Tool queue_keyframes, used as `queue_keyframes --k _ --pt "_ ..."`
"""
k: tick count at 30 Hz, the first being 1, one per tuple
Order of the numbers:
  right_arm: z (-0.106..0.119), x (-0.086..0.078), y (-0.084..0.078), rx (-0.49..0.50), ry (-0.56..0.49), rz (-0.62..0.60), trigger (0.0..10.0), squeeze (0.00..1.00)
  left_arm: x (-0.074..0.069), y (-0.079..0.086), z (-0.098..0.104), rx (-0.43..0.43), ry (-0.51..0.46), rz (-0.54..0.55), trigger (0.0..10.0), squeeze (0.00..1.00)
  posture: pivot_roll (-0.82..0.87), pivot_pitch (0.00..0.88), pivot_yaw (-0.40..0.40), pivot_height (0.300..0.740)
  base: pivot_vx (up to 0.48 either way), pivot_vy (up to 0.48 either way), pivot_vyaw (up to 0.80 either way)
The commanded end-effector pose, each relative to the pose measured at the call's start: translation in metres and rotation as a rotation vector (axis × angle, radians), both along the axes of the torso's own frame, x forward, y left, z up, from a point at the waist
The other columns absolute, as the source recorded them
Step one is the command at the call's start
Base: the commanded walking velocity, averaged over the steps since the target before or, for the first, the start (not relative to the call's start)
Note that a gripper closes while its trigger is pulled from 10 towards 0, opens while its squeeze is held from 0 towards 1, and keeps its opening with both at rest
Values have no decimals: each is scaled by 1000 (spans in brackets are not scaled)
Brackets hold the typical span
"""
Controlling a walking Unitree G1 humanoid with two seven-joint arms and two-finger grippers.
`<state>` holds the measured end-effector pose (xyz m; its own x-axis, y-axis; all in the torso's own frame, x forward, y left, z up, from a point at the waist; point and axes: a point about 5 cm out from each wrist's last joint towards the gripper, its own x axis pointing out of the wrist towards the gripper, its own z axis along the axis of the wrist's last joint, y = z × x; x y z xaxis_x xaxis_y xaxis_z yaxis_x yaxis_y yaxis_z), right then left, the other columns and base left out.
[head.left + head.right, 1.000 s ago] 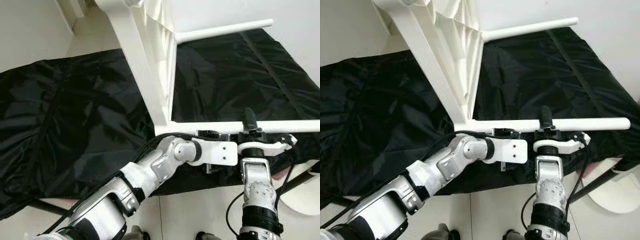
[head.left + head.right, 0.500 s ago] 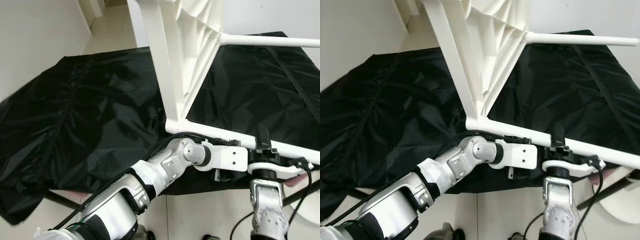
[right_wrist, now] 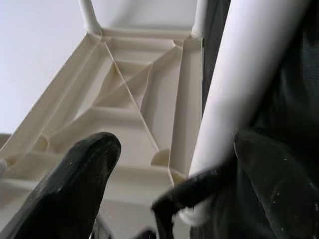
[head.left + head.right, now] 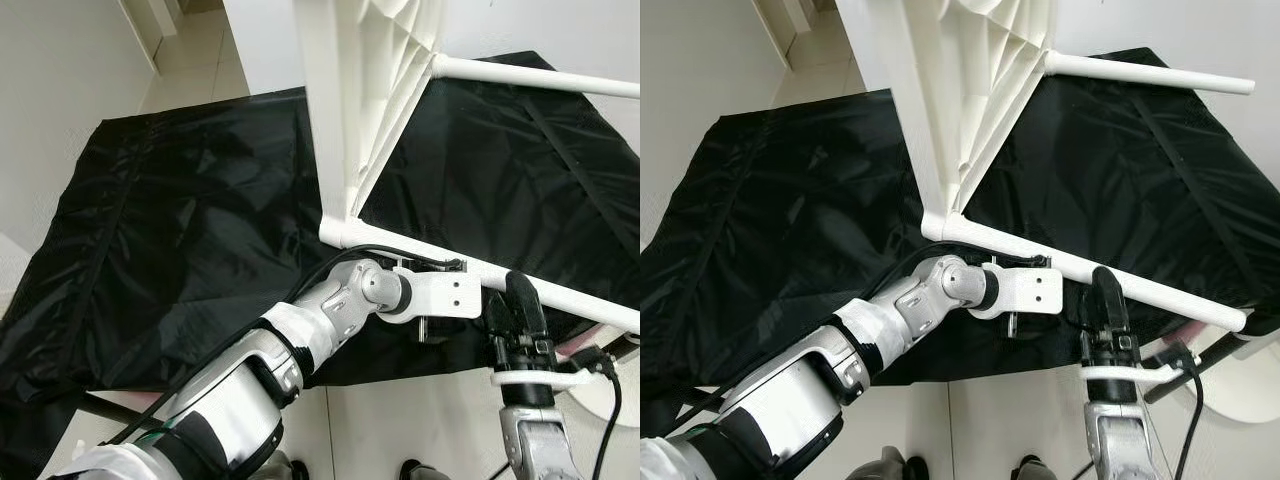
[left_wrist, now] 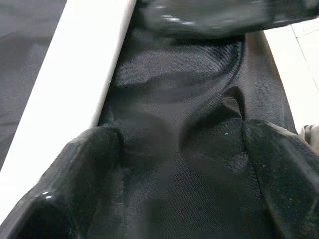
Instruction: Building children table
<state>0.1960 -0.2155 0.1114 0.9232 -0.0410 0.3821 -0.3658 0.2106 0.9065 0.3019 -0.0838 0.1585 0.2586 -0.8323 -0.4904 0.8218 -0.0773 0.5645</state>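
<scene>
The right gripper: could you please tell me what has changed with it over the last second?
The right gripper has drawn back toward the robot. A second ago one finger crossed over the near table leg; now its jaws are open with one fingertip still over that leg. The left gripper stays beside the same leg, over the black cloth. The head view itself has also shifted.

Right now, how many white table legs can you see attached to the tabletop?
2 in the eye views. The near leg runs along the black sheet right by both grippers; the far leg juts from the tabletop's upper corner. Others may sit beyond the frame.
</scene>
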Motion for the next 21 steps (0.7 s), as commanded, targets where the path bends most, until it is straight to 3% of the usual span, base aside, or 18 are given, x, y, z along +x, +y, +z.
queue_keyframes --k 1,7,14,16,17,18,20,21 --pt "0 -5 23 45 -29 43 10000 0 19 13 9 -11 -73 117 10000 0 95 123 167 740 0 0 0" --pt "12 -12 28 -71 -48 89 10000 0 17 12 8 -14 -67 103 10000 0 92 118 168 740 0 0 0" --pt "18 -12 29 -118 -51 97 10000 0 16 12 7 -12 -63 95 10000 0 93 118 168 740 0 0 0" --pt "42 1 29 -288 -62 83 10000 0 8 17 3 -17 -10 52 10000 0 91 111 161 740 0 0 0" --pt "42 1 29 -288 -62 83 10000 0 8 17 3 -17 -10 52 10000 0 91 111 161 740 0 0 0" --pt "56 10 27 -372 -78 59 10000 0 1 23 2 -16 16 8 10000 0 94 108 157 740 0 0 0" --pt "56 10 27 -372 -78 59 10000 0 1 23 2 -16 16 8 10000 0 94 108 157 740 0 0 0" --pt "66 18 23 -443 -84 31 10000 0 -4 30 2 -21 58 -20 10000 0 92 107 151 740 0 0 0"
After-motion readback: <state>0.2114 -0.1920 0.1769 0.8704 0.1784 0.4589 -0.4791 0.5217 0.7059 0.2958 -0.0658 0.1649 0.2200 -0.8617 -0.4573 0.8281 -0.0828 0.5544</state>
